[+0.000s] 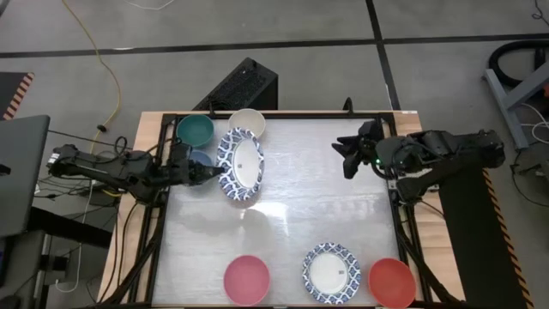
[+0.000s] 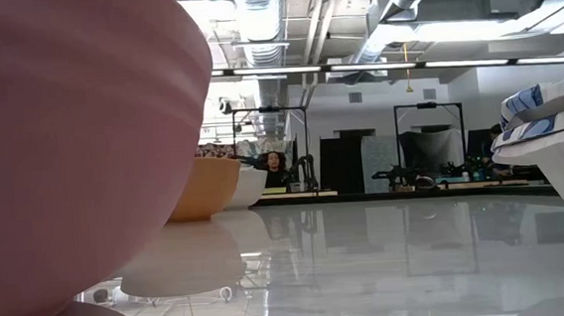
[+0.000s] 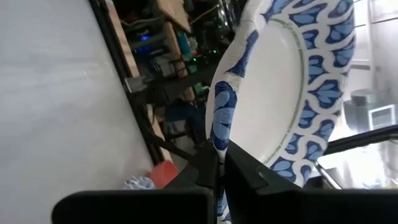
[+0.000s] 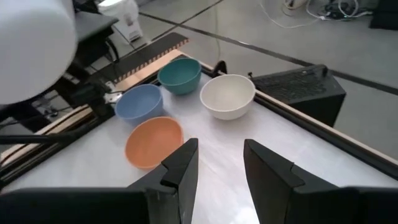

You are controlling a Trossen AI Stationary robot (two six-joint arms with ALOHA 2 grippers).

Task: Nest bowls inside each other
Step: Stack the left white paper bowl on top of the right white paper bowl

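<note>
- Along the near edge of the table point(image 1: 283, 232) three bowls sit in a row, apart from each other: a pink bowl point(image 1: 247, 279) to the left, a blue-and-white patterned-rim bowl point(image 1: 331, 273) in the middle with its white centre facing up, and a red bowl point(image 1: 392, 282) to the right.
- In the low view the pink bowl fills the left of the picture, very close to the camera, and the near patterned bowl shows at the right edge.
- Farther back on the left, the left gripper point(image 1: 208, 174) reaches in from the table's left side; its fingers are pinched tight on the rim of a second patterned-rim bowl point(image 1: 241, 165), which is lifted and tilted steeply on edge.
- The left wrist view shows those fingers point(image 3: 208, 171) clamped on the blue rim, white inside facing away from the table.
- Under and behind the lifted bowl, in the far left corner, stands a cluster: an orange bowl point(image 4: 153, 142), a blue bowl point(image 4: 139, 102) just beside it, then a teal bowl point(image 4: 180, 74) and a cream-white bowl point(image 4: 228, 95) farthest back, side by side.
- The right gripper point(image 1: 350, 158) hangs above the far right part of the table, fingers partly spread and gripping nothing.
</note>
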